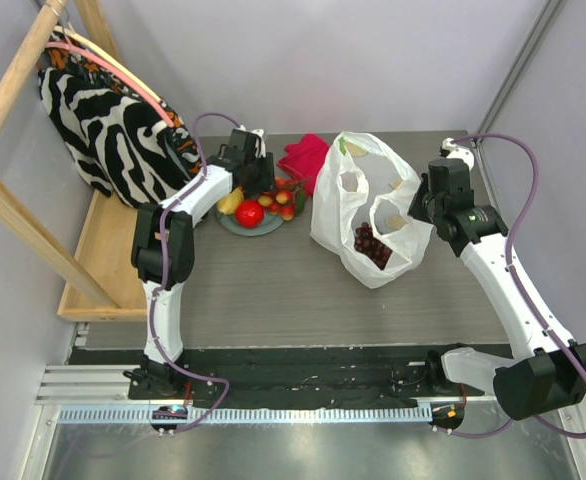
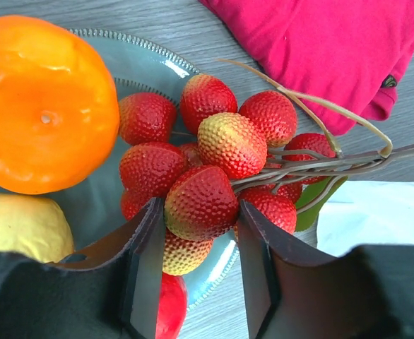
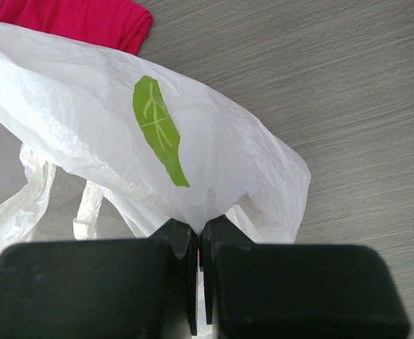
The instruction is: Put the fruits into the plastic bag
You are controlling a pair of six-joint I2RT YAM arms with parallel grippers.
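Note:
A grey-green plate (image 2: 145, 65) holds an orange (image 2: 44, 106), a yellow fruit (image 2: 20, 226), a red apple (image 2: 166, 307) and a cluster of small red-yellow fruits (image 2: 225, 145). My left gripper (image 2: 198, 205) is down over the plate (image 1: 235, 226), its fingers closed against both sides of one fruit of the cluster. The white leaf-printed plastic bag (image 1: 368, 200) lies open right of the plate, with dark grapes (image 1: 373, 245) inside. My right gripper (image 3: 198, 226) is shut on the bag's edge (image 3: 157, 141) and holds it up at the bag's right side (image 1: 416, 205).
A crimson cloth (image 1: 308, 155) lies behind the plate and bag, close to the cluster (image 2: 334, 49). Zebra-striped and patterned clothes hang on a wooden rack (image 1: 98, 270) at the far left. Grey walls close the back and right.

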